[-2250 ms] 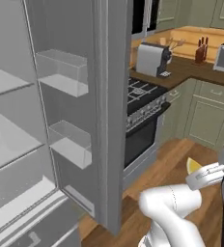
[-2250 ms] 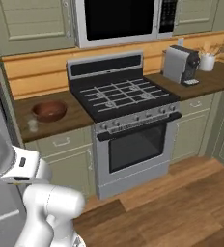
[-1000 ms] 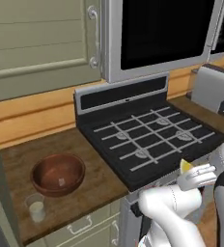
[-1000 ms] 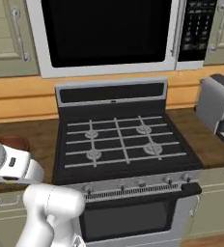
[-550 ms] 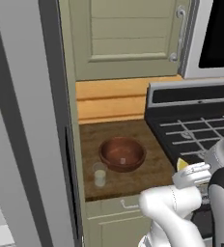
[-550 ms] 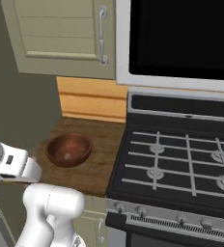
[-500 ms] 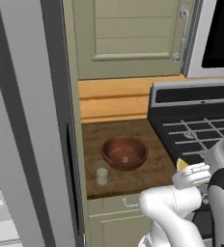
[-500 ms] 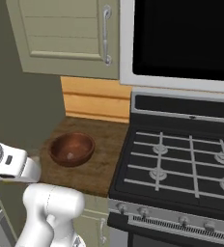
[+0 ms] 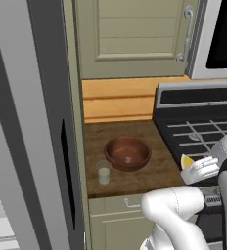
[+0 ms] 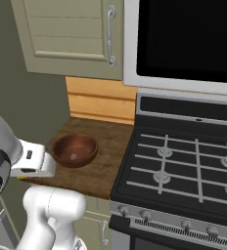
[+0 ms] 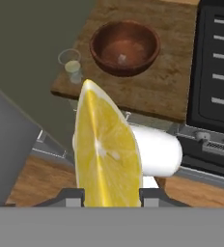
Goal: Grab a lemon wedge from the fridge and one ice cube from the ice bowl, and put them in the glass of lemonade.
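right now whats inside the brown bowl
One small pale ice cube lies near the middle of the brown bowl; its near wall hides a strip of the floor inside.

Kitchen: stove (image 10: 184,171), wooden counter (image 9: 135,178), cabinets (image 9: 135,39).

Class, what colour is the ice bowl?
Glossy reddish-brown ice bowl, clearest in the hand view.

My arm (image 9: 176,207) was glossy white, built of rounded tubular links with dark grey joints; my hand (image 9: 202,169) was a boxy white block.
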